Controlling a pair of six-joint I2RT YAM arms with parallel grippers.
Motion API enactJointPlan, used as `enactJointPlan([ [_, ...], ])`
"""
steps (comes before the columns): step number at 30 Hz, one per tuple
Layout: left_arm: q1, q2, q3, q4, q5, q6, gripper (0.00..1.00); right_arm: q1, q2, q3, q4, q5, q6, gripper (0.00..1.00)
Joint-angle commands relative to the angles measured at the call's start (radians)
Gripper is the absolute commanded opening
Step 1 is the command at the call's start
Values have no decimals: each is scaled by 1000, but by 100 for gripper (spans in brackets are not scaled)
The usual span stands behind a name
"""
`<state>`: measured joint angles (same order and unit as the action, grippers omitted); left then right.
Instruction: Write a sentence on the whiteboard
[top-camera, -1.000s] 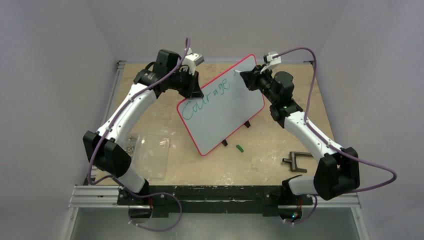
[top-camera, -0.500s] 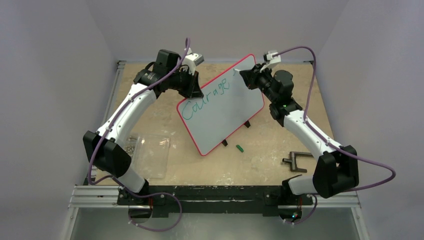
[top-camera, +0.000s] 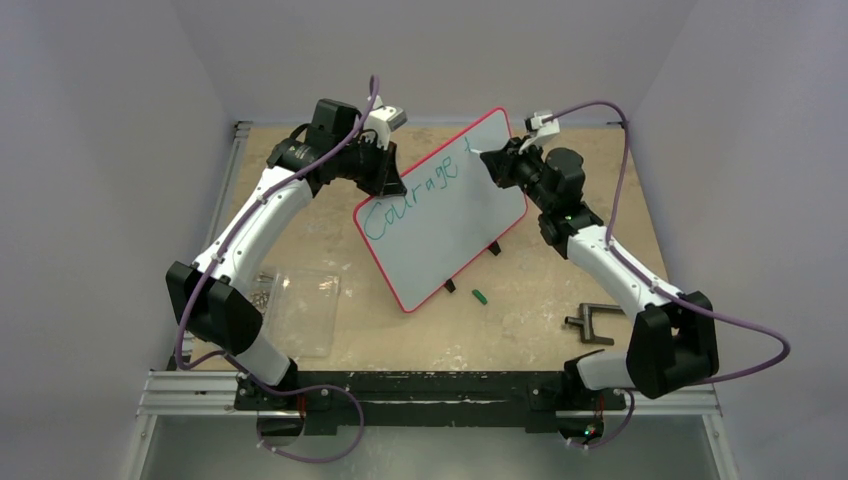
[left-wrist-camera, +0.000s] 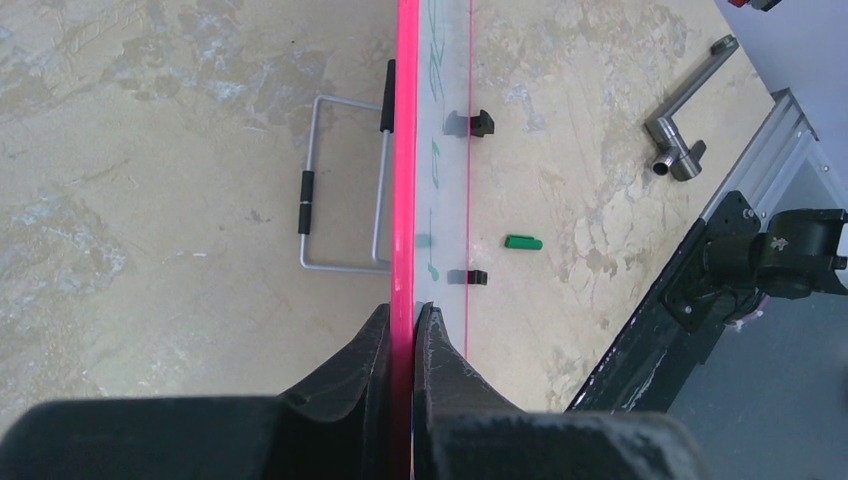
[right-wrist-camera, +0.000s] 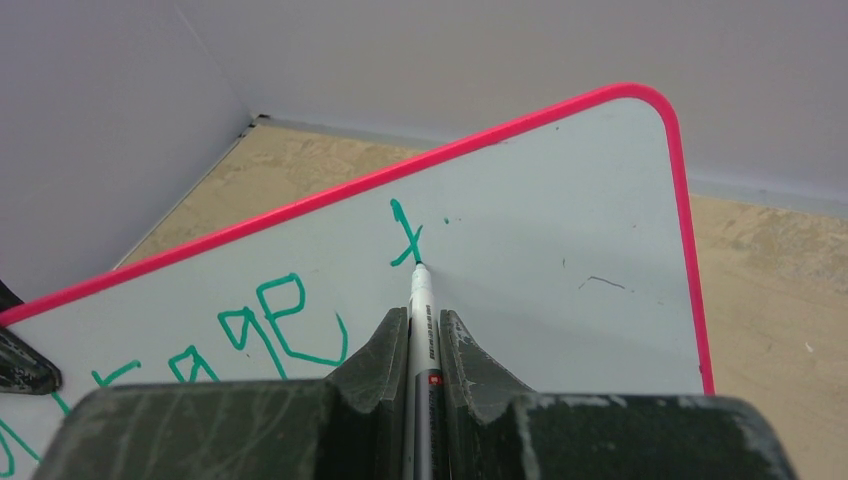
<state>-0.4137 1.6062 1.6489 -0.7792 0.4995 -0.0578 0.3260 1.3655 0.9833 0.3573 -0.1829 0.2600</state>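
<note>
The whiteboard, white with a red-pink rim, stands tilted on the table. Teal-green writing, the sentence, reads "Courage" with a "t" begun after it. My left gripper is shut on the whiteboard's pink edge at the upper left side. My right gripper is shut on a white marker, whose tip touches the board at the foot of the "t". In the top view the right gripper is at the board's upper right part.
A green marker cap lies on the table below the board. A metal handle piece lies at the right. A clear plastic sheet lies at the left. A wire stand props the board from behind.
The right gripper has moved the marker slightly down on the board, and a new "t" stroke has appeared after "Courage". The left arm has held still.
</note>
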Motion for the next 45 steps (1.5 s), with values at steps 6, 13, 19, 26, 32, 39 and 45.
enactJointPlan([
  [6, 1, -13, 6, -35, -161, 93, 0, 0, -31, -50, -30, -3, -21, 0],
  [13, 1, -13, 7, -34, -163, 93, 0, -1, -37, -51, -54, 28, -29, 0],
  [19, 0, -13, 7, -35, -163, 94, 0, 0, -32, -22, -68, 60, -33, 0],
  [26, -2, -10, 6, -36, -162, 95, 0, -1, -6, 47, -73, 73, -30, 0],
  [32, -4, -9, 6, -37, -165, 95, 0, -1, 4, 99, -93, 83, -34, 0],
  [39, -3, -8, 6, -37, -171, 96, 0, -1, -62, 63, -102, 96, -28, 0],
  [45, -5, -8, 8, -38, -169, 96, 0, -1, -87, 45, -82, 141, -18, 0],
])
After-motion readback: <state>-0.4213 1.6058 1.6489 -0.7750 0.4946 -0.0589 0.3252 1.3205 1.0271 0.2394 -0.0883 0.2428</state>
